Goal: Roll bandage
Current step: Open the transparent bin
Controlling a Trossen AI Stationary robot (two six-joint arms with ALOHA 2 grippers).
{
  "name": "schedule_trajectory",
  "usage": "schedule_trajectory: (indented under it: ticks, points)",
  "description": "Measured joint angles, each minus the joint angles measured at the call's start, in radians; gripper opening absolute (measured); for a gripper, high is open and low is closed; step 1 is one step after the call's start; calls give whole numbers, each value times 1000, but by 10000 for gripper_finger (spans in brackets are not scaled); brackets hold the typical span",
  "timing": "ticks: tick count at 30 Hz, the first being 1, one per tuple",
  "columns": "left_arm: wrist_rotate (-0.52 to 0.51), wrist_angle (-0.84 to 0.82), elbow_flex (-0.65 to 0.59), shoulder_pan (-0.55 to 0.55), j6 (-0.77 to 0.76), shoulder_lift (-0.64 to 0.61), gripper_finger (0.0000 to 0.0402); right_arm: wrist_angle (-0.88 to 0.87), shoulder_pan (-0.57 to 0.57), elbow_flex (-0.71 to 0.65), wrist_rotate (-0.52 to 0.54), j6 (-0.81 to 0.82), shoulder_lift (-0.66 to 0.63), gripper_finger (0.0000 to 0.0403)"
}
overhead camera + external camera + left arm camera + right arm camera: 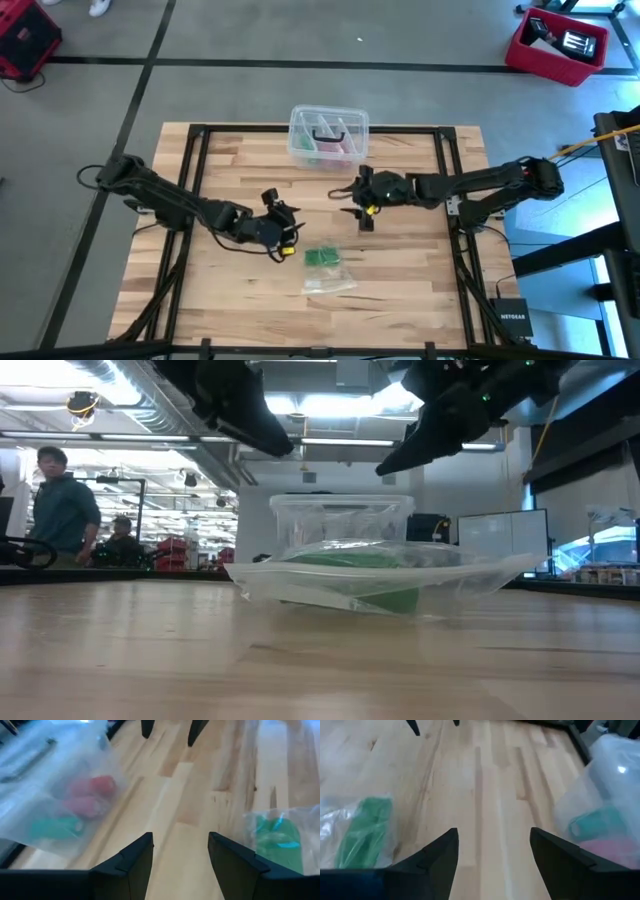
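Bandage [322, 257] lies green inside a clear plastic bag [330, 281] on the worktop [400, 290], right of my left pincer [287, 212], whose fingers are spread and empty. I judge the bag must come off first, pinched by an edge. Farther right, my right pincer [350, 195] hangs spread, near the clear box [328, 136] holding pink and green items.

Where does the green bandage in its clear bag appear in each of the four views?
High: bandage low centre, near left gripper.
Low: centre, before the clear box.
Left wrist: right edge.
Right wrist: left edge.
Shared landmark: the clear box.
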Motion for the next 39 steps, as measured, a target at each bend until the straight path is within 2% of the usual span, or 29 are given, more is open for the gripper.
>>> schedule_trajectory:
  ticks: [5,10,14,17,21,24,33,35,39]
  points:
    - [1,-22,-19,40,44,-97,182,31,-98,0,-92,-21,-45,248]
    - [26,85,-198,119,55,-263,182,114,-174,1,-186,-25,-70,248]
    - [95,227,-336,193,51,-410,182,173,-214,1,-194,-43,-70,248]
    - [142,280,-392,231,46,-470,182,205,-243,1,-186,-54,-70,248]
    - [152,278,-412,243,-7,-484,182,219,-258,1,-184,-54,-70,248]
    - [152,280,-419,236,-39,-471,182,223,-256,1,-144,-54,-69,248]
    - [149,299,-423,203,-55,-466,182,251,-256,4,-120,-73,-69,248]
    - [148,303,-423,203,-56,-463,182,214,-256,27,-113,-79,-69,248]
    - [146,309,-423,204,-80,-460,182,92,-286,108,-180,-91,-32,248]
